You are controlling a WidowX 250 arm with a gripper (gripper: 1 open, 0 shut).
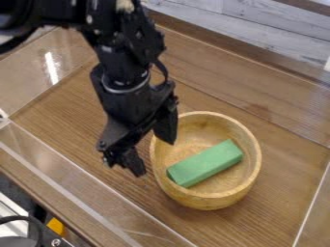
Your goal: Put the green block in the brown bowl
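The green block [206, 163] lies inside the brown bowl [241, 186] on the wooden counter [281, 97], beside the gripper [147, 152], its jaws wide apart.

Green block [206, 164] in the brown bowl [241, 188], lying at a slant on the bottom, its upper end toward the far R side of pic! Black gripper [152, 154] just beside the bowl's L side in view, jaws open, pointing down, nothing held. Wood table [245, 81] under it all, clear strip [91, 198] running diag. across lower L, white planks [264, 24] up top.
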